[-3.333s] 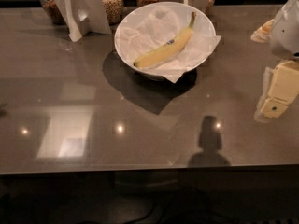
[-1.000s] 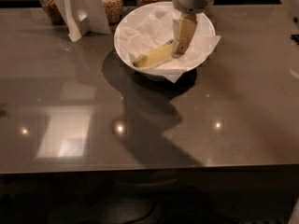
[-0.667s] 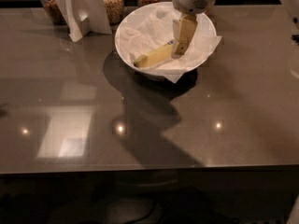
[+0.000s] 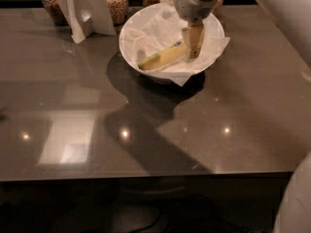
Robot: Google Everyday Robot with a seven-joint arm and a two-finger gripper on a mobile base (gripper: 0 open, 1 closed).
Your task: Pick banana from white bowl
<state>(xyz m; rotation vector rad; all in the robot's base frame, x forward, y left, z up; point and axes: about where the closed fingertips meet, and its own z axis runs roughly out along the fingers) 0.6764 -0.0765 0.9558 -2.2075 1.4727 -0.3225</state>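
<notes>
The white bowl (image 4: 127, 33), lined with crumpled white paper, stands at the back middle of the dark table. The yellow banana (image 4: 159, 58) lies slantwise inside it, its left end low and its right end hidden behind my gripper. My gripper (image 4: 194, 49) reaches down from the top of the camera view into the bowl's right half, at the banana's right part. The banana still rests in the bowl.
Glass jars of grain (image 4: 116, 3) line the table's back edge. A folded white card stand (image 4: 83, 8) sits left of the bowl. My white arm (image 4: 286, 13) crosses the top right corner, and a white body part (image 4: 297, 203) shows at the bottom right.
Since 3.3 s ago my gripper has moved from the table's right side into the bowl, over the banana. Over the last second it has barely shifted; the banana lies as before.
</notes>
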